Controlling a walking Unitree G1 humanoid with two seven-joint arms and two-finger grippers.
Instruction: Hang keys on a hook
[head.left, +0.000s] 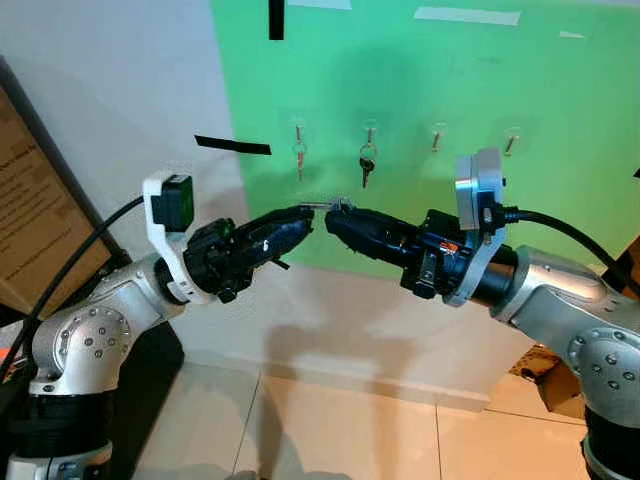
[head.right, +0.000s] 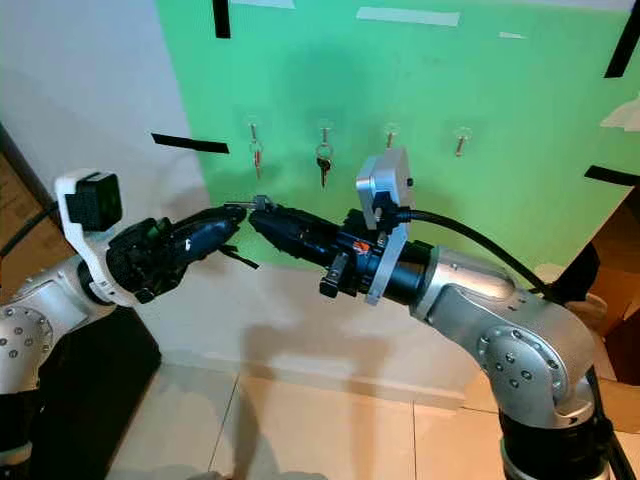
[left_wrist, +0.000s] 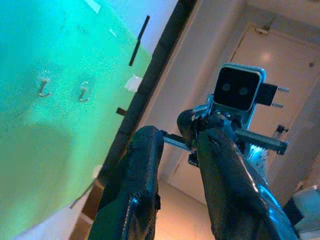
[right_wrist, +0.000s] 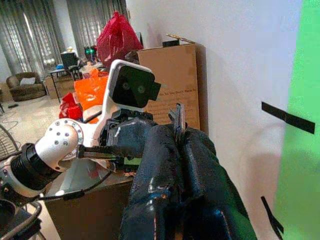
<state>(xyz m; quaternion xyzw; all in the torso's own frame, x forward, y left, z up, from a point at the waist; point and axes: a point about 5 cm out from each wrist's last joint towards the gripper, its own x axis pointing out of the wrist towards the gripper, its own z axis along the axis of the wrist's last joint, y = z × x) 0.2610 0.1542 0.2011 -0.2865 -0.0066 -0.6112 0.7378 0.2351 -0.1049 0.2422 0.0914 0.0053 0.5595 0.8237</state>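
Key is pinched in the closed right pincer, tip-to-tip with the slightly parted left pincer.

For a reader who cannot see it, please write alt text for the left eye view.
Two robot arms meet fingertip to fingertip before a green wall panel, the right gripper pinching a small metal key against the left gripper. Above hang four hooks; two carry keys.

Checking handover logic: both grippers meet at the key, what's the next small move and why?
Probably move the open left gripper further in over the key and close it. The right gripper has its fingers shut on the key, so the left one can take it from there. Two hooks on the green board hang bare just above it.
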